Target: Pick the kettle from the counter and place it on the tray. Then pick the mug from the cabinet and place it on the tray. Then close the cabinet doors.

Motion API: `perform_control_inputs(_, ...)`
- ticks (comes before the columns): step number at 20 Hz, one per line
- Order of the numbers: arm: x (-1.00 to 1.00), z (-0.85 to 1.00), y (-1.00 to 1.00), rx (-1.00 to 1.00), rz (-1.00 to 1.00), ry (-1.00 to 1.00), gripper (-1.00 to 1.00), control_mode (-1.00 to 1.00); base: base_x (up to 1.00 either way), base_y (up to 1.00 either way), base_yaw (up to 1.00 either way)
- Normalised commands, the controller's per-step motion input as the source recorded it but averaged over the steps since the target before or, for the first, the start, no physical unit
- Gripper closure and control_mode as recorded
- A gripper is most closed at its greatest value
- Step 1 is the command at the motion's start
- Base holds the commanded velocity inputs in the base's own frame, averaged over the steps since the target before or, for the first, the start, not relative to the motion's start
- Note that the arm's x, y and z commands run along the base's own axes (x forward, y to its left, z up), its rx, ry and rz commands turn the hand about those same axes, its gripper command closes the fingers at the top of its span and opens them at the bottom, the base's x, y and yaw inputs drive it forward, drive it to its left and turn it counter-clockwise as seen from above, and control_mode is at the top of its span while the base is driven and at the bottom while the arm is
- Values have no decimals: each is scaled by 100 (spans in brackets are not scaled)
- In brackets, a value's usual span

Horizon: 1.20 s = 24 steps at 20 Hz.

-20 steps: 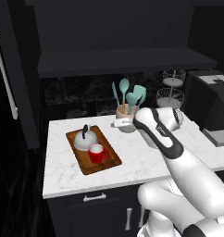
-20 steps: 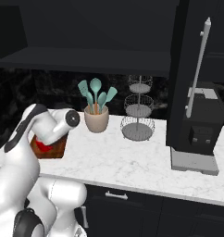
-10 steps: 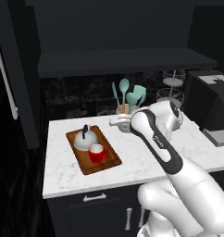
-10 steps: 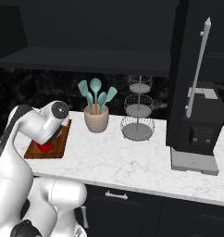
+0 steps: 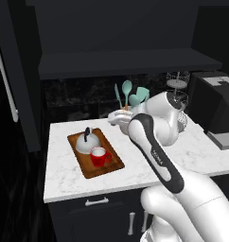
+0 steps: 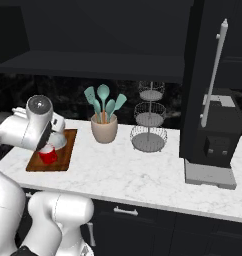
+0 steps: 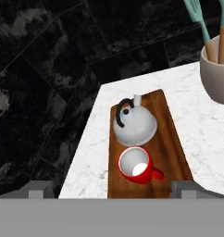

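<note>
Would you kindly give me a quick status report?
Hand open, empty, above tray. Kettle and mug both on tray. Cabinet doors closed.

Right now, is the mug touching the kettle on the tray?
Cannot tell. In the hand view the mug sits on the tray right against the kettle; their edges meet in the picture, with no plain gap or contact.

The white arm rises from the base, bends at a dark-banded elbow and reaches forward over the tabletop [image 5: 192, 151], its wrist folded back toward the tray [image 7: 171, 139]. The gripper [image 5: 117, 117] hangs above the tray. In the hand view its two fingers [image 7: 40, 189] stand wide apart, empty, framing the tray below.
</note>
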Motion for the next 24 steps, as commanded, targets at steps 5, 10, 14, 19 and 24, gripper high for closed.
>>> perform_control_inputs(5,-21,14,7,-10,-11,9,-100,-100,0,0,0)
perform_control_inputs(10,-5,3,8,-8,-8,5,-100,-100,0,0,0)
perform_control_inputs(14,0,0,0,-2,0,0,-100,-100,0,0,0)
perform_control_inputs(19,0,0,0,0,0,0,-100,-100,0,0,0)
perform_control_inputs(24,-11,0,0,0,0,0,-100,-100,0,0,0)
